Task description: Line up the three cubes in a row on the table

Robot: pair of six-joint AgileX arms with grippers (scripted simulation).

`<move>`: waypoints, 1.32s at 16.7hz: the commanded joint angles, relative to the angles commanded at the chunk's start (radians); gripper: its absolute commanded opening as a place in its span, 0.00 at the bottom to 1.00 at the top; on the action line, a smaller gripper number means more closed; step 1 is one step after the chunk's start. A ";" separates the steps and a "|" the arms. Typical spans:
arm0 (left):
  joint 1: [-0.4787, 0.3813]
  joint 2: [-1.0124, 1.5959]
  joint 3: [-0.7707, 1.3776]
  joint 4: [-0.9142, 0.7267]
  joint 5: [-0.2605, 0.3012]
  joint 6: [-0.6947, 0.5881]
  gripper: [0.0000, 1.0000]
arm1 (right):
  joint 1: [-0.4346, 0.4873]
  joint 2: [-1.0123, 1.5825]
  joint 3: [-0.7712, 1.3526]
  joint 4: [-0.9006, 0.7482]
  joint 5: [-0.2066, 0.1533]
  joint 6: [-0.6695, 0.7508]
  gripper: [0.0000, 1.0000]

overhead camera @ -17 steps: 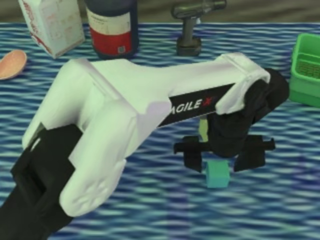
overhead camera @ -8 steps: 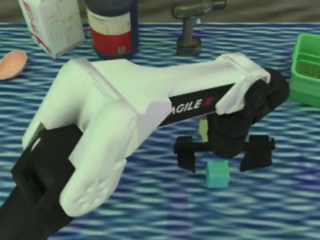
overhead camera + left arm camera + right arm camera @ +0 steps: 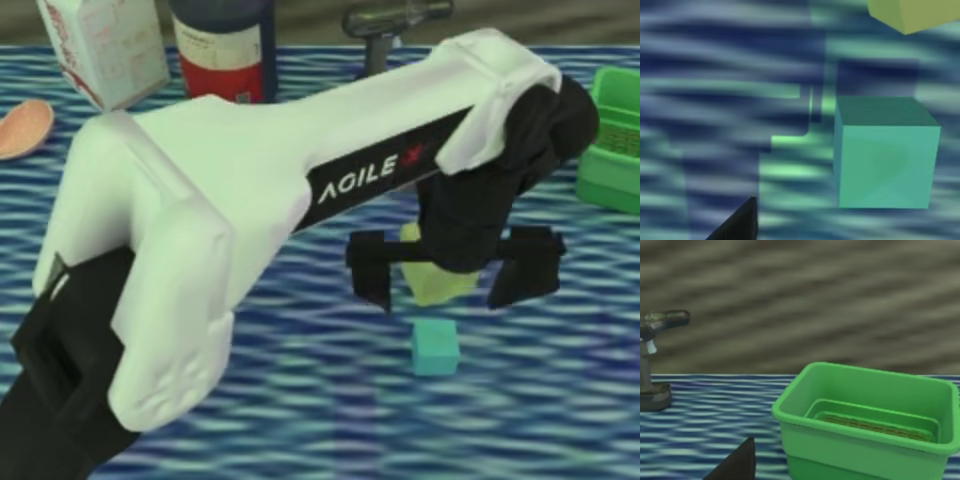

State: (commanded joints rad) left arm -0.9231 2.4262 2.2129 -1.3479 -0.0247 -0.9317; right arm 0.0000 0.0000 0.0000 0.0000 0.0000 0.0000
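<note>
Left pincer [image 3: 452,272]: spread wide, empty, above teal cube | Risk: it could bump teal cube [image 3: 435,346] sitting below.

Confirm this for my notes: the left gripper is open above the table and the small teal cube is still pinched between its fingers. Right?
Not quite. The left gripper is open above the table, but it holds nothing: the top view shows the teal cube resting on the table, apart from both fingers. The left wrist view also shows the cube standing free.
</note>
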 joint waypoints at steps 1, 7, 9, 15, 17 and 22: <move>0.002 -0.004 0.017 -0.017 0.000 0.000 1.00 | 0.000 0.000 0.000 0.000 0.000 0.000 1.00; 0.011 -0.014 0.007 -0.015 0.000 0.014 1.00 | 0.000 0.000 0.000 0.000 0.000 0.000 1.00; 0.068 -0.054 -0.049 0.011 0.002 0.063 1.00 | 0.000 0.000 0.000 0.000 0.000 0.000 1.00; 0.416 -0.256 -0.410 0.140 0.014 0.331 1.00 | 0.000 0.000 0.000 0.000 0.000 0.000 1.00; 0.556 -0.331 -0.552 0.188 0.019 0.433 1.00 | 0.000 0.000 0.000 0.000 0.000 0.000 1.00; 0.760 -0.465 -0.754 0.276 0.025 0.609 1.00 | 0.000 0.000 0.000 0.000 0.000 0.000 1.00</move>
State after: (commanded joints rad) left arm -0.1632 1.9615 1.4592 -1.0724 0.0007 -0.3227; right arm 0.0000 0.0000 0.0000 0.0000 0.0000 0.0000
